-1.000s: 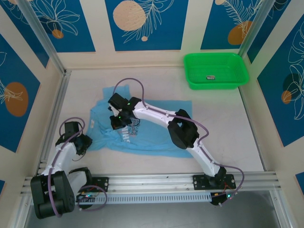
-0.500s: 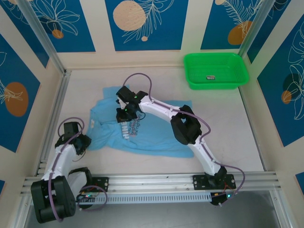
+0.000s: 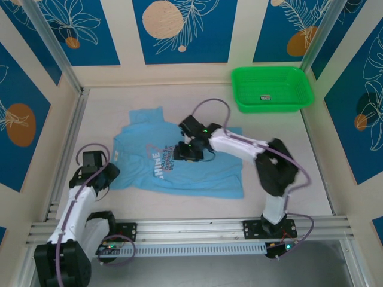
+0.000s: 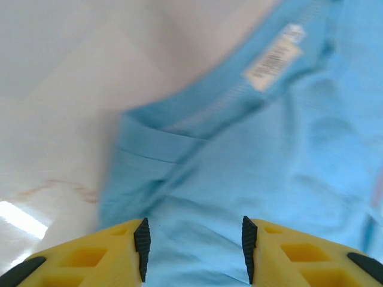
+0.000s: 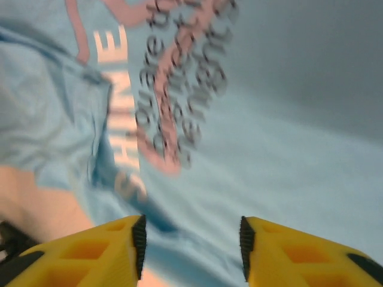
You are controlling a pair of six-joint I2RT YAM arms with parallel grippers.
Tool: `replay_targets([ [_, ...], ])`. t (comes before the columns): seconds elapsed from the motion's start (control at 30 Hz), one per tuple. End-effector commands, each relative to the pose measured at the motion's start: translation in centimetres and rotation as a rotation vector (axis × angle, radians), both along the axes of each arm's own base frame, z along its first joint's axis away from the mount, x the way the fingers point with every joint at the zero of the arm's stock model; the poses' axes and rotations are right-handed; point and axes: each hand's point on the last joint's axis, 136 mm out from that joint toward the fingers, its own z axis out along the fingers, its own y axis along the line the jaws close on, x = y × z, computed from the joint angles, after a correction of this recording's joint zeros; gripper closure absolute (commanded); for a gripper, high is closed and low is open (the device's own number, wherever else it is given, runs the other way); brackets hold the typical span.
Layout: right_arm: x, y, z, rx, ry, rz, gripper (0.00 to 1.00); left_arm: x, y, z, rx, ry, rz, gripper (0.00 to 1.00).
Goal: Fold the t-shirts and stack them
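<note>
A light sky-blue t-shirt [image 3: 209,173] lies spread on the table, its white-and-pink lettering [image 3: 163,162] facing up. My left gripper [image 3: 109,174] hovers at the shirt's left edge. In the left wrist view this gripper [image 4: 194,248] is open, with blue fabric [image 4: 269,137] and a white neck label [image 4: 272,57] beneath it. My right gripper [image 3: 181,152] is over the middle of the shirt, just right of the print. Seen from the right wrist, that gripper [image 5: 191,248] is open above the cloth [image 5: 287,161], with the lettering [image 5: 173,89] ahead. Neither holds anything.
A bright green basket [image 3: 287,104] stands at the back right with a small dark item [image 3: 266,97] inside. Metal rails run along the left side [image 3: 72,137] and the near edge [image 3: 197,230]. Bare tabletop [image 3: 287,167] lies right of the shirt.
My right gripper let go, opened and moved right from the shirt's left part to its middle. The shirt now lies flatter with the print uncovered. My left gripper opened.
</note>
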Motion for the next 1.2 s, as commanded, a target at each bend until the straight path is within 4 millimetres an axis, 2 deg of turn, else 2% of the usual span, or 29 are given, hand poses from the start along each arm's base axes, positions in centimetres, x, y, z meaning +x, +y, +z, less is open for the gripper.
replay_targets([
  [0.0,-2.5,-4.7,-1.3,-0.016,0.048,-0.172,0.58,1.2,-3.0,2.7,0.026,-0.025,-0.176,0.58],
  [0.1,-5.9,-9.5,-3.4,-0.108,0.093,-0.263,0.6,1.8,-6.2,2.8,0.063,0.018,-0.325,0.61],
  [0.2,-8.2,-13.1,-4.6,-0.138,0.078,-0.353,0.61,2.0,-7.9,0.9,0.08,0.091,-0.385,0.62],
  [0.27,-9.2,-15.2,-5.4,-0.129,0.075,-0.426,0.62,2.1,-7.6,-0.7,0.096,0.142,-0.366,0.62],
  [0.4,-9.8,-17.4,-6.4,-0.111,0.101,-0.513,0.63,2.0,-5.5,-2.5,0.185,0.177,-0.284,0.62],
  [0.6,-10.7,-19.8,-8.3,-0.159,0.227,-0.623,0.63,0.6,-3.9,-4.6,0.199,0.25,-0.194,0.62],
  [0.73,-11.9,-21.8,-9.1,-0.251,0.315,-0.713,0.68,-0.8,-3.3,-5.5,0.182,0.29,-0.161,0.62],
  [1.0,-13.8,-22.2,-9.0,-0.239,0.384,-0.826,0.68,-3.0,-2.6,-5.4,0.169,0.29,-0.12,0.62],
  [1.17,-14.6,-21.7,-8.4,-0.28,0.409,-0.775,0.68,-4.2,-2.3,-5.2,0.172,0.302,-0.117,0.62],
])
